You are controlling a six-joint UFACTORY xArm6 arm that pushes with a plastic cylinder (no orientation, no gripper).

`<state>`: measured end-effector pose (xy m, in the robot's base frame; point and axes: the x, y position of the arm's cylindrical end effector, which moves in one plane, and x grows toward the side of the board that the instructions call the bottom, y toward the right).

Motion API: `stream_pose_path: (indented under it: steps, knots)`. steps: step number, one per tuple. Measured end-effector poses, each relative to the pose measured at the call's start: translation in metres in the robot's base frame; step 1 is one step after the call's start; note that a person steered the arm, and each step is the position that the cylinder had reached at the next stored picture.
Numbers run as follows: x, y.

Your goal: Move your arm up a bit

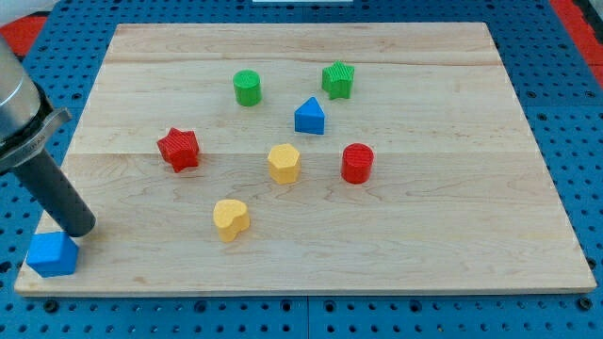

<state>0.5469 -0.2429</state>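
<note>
My dark rod comes in from the view's left edge, and my tip [79, 229] rests on the wooden board [452, 245] at its bottom left corner. The tip touches or nearly touches the top right of a blue cube [51, 254] that sits at the board's corner. A red star block [178, 149] lies up and to the right of the tip. A yellow heart block [230, 218] lies to the tip's right.
A yellow hexagon block [284, 163] and a red cylinder [357, 163] lie mid-board. A green cylinder [247, 88], a green star block [338, 80] and a blue triangular block [309, 117] lie toward the top. Blue pegboard [575, 113] surrounds the board.
</note>
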Motion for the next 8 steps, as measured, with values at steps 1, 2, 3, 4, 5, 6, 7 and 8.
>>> stream_pose_path:
  steps: [1, 2, 3, 4, 5, 6, 7, 8]
  knots:
    - [-0.005, 0.0]
    - [-0.022, 0.003]
    - [-0.033, 0.016]
    - [-0.033, 0.018]
    - [-0.034, 0.018]
    - [-0.038, 0.018]
    - [-0.047, 0.018]
    - [-0.072, 0.018]
